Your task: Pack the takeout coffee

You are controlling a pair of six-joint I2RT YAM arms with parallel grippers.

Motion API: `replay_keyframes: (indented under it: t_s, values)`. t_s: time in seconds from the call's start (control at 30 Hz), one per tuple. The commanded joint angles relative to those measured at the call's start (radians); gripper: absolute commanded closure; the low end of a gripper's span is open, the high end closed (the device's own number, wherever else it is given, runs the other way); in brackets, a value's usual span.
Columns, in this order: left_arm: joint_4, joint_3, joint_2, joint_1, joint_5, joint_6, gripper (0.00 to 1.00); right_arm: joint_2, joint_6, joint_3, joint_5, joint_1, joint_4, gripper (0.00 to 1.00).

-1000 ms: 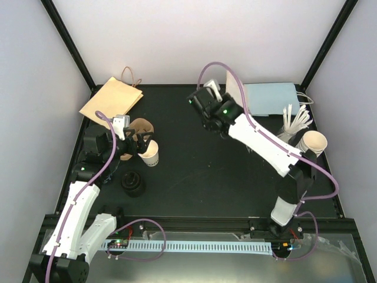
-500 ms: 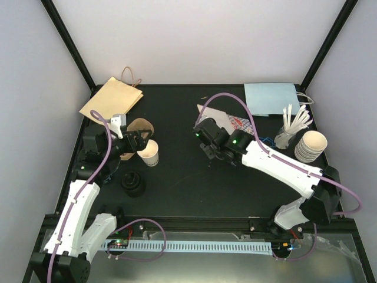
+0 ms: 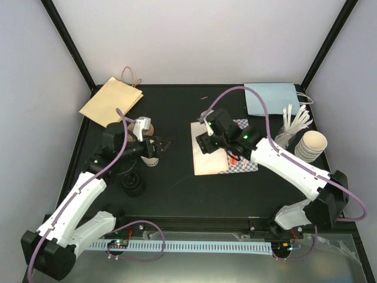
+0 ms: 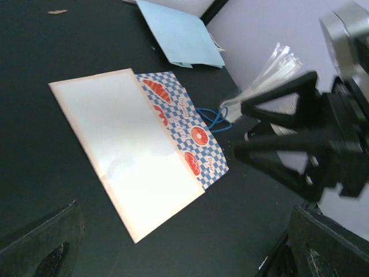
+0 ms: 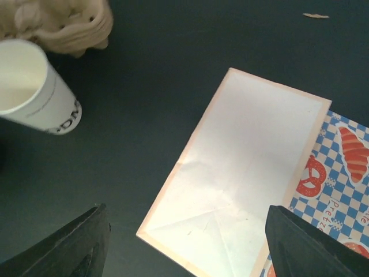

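Top view: right arm [image 3: 277,162] covers part of checkered bag [image 3: 246,167]. Right wrist view: paper cup [image 5: 34,86] clipped at left edge, pulp carrier [image 5: 63,23] at top edge. Left wrist view: stirrers [image 4: 271,63] blurred.

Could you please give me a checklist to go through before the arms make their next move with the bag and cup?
1. Paper bag lying flat on the table: ok.
2. Bag mouth open to receive a cup: not ok, it is folded flat.
3. Right gripper open and empty above the bag: ok.
4. Left gripper open and empty: ok.
5. Paper cup upright beside the cup carrier: ok.
6. Cup covered: not ok, its top is open.
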Motion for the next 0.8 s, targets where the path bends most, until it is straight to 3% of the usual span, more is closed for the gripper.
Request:
replay_keyframes:
  t_s: [0.0, 0.13, 0.33, 0.57, 0.77]
  values:
    - [-0.017, 0.08, 0.037, -0.123, -0.168, 0.001, 0.01, -0.043, 0.084, -0.028, -0.14, -0.143, 0.055, 0.24]
    - [-0.049, 0.136, 0.116, -0.271, -0.303, 0.026, 0.01, -0.07, 0.135, -0.114, -0.246, -0.313, 0.096, 0.25]
    - [-0.136, 0.306, 0.313, -0.461, -0.498, 0.074, 0.01, -0.083, 0.176, -0.253, -0.228, -0.442, 0.138, 0.27]
    - [-0.145, 0.404, 0.543, -0.493, -0.527, 0.057, 0.01, -0.073, 0.206, -0.352, -0.153, -0.486, 0.186, 0.29]
    - [-0.159, 0.519, 0.723, -0.523, -0.531, 0.04, 0.01, -0.052, 0.197, -0.424, -0.268, -0.621, 0.271, 0.32]
